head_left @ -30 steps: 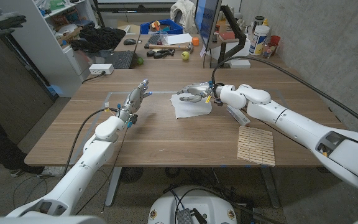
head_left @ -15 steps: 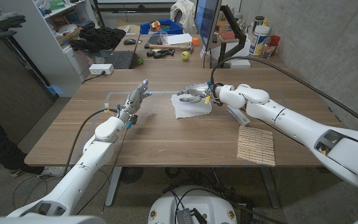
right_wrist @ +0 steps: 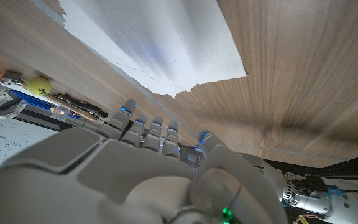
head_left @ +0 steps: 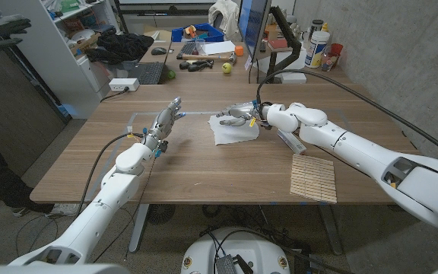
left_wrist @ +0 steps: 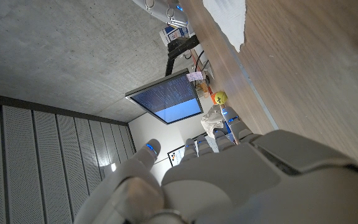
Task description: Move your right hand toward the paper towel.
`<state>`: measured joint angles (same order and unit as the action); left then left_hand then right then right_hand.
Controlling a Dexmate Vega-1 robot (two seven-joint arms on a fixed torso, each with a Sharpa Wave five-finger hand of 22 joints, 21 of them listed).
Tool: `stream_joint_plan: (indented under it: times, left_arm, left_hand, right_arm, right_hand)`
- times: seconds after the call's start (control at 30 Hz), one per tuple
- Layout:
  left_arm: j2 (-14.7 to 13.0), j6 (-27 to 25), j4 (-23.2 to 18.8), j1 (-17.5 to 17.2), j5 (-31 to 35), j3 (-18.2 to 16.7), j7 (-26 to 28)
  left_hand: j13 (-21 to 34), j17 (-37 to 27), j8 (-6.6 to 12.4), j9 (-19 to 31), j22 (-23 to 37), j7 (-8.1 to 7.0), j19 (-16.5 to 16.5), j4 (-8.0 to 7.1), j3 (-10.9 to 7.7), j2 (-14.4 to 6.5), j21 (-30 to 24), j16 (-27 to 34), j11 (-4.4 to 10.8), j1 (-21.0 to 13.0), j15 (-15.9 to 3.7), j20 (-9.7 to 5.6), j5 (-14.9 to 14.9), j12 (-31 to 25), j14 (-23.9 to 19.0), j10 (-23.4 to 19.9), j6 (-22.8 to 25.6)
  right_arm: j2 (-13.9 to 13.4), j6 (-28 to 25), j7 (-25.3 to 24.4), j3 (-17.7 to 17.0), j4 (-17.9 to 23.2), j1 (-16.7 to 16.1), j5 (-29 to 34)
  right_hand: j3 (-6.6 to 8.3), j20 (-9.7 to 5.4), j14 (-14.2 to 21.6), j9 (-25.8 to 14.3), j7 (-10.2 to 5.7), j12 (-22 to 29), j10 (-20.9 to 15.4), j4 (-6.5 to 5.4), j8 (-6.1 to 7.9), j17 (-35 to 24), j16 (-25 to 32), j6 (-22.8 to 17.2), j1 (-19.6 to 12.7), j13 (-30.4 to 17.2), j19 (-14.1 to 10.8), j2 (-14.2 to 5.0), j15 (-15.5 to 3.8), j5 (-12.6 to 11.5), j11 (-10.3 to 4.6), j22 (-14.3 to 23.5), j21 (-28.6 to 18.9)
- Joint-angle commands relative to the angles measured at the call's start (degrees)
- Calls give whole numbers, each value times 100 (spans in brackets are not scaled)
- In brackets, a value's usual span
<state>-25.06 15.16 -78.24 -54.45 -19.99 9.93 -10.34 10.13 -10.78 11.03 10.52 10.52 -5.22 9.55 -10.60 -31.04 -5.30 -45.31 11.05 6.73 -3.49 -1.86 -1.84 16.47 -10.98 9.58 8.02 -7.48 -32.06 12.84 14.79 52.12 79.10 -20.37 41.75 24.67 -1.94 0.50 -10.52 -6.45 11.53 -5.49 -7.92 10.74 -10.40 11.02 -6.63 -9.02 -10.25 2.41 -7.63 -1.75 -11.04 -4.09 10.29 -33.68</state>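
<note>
Right hand (head_left: 238, 113) hovered at far edge of paper towel (head_left: 233, 129), fingers extended, holding nothing; reach judged nearly complete.

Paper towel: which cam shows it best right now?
Head view. The whole paper towel lies on the table, with the right hand at its far edge. The right wrist view gives a large close-up but cuts off its edges. The left wrist view catches just one corner.
</note>
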Motion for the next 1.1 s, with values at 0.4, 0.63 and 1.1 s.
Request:
stream_joint_plan:
  times: [0.4, 0.63, 1.1]
  left_arm:
    - [-90, -26, -177, -154, -53, -66, 18]
    - [-140, -51, -244, -194, -67, -109, 14]
    - [-80, 59, 171, 107, -120, -9, -280]
  left_hand:
    - [19, -21, 13, 17, 13, -25, 673, -9, -29, -476, 36, 30, 14, 46, -249, -208, -9, -17, 331, 21, -17]
    - [19, -21, 12, 17, 13, -17, 668, -8, -32, -476, 39, 30, 19, 47, -248, -205, -10, -18, 331, 16, -18]
    - [19, -20, 13, 17, 13, -17, 659, -9, -36, -477, 43, 30, 12, 49, -243, -207, -10, -17, 329, 18, -14]
  right_arm:
    - [141, 18, -23, 158, -287, 145, -3]
    - [170, 9, -26, 197, -326, 177, 0]
    - [200, -122, -10, 241, -375, 174, 3]
  right_hand:
    - [-20, -351, -43, -31, -7, -21, 40, -10, -13, -11, -13, 34, -30, -23, 44, -274, -330, -2, 0, 6, 26]
    - [-23, -353, -46, -31, -14, -14, 36, -13, -10, -12, -10, 42, -30, -23, 41, -275, -336, -3, -10, 7, 35]
    - [-24, -351, -50, -31, -8, -6, 35, -14, -1, -11, -6, 40, -32, -23, 36, -276, -332, -5, -2, 7, 49]
